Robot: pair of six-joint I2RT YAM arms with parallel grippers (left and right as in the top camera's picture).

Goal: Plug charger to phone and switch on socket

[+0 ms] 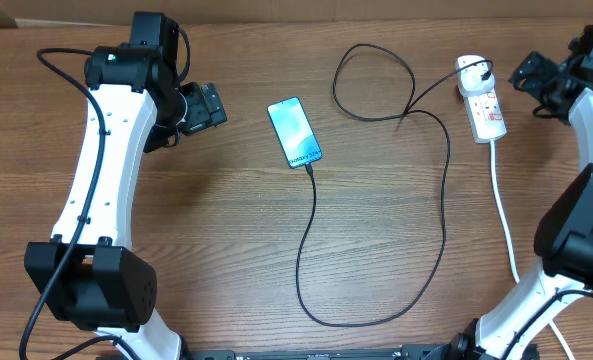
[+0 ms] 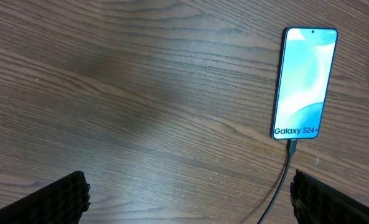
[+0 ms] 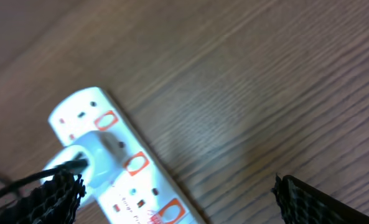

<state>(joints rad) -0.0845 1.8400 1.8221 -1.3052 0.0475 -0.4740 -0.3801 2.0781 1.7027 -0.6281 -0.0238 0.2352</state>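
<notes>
The phone point(image 1: 295, 132) lies flat mid-table, screen lit, showing "Galaxy S24+" in the left wrist view point(image 2: 304, 83). The black charger cable point(image 1: 444, 190) has its tip at the phone's bottom edge point(image 2: 291, 147) and loops round to the white adapter point(image 1: 471, 72) plugged into the white socket strip point(image 1: 484, 108). The strip and its red switches show in the right wrist view point(image 3: 131, 180). My left gripper point(image 1: 209, 105) is open and empty, left of the phone. My right gripper point(image 1: 532, 78) is open and empty, hanging just right of the strip.
The strip's thick white cord point(image 1: 503, 210) runs toward the table's front right, beside my right arm's base. The charger cable makes a wide loop point(image 1: 371, 322) over the front middle of the wooden table point(image 1: 216, 230).
</notes>
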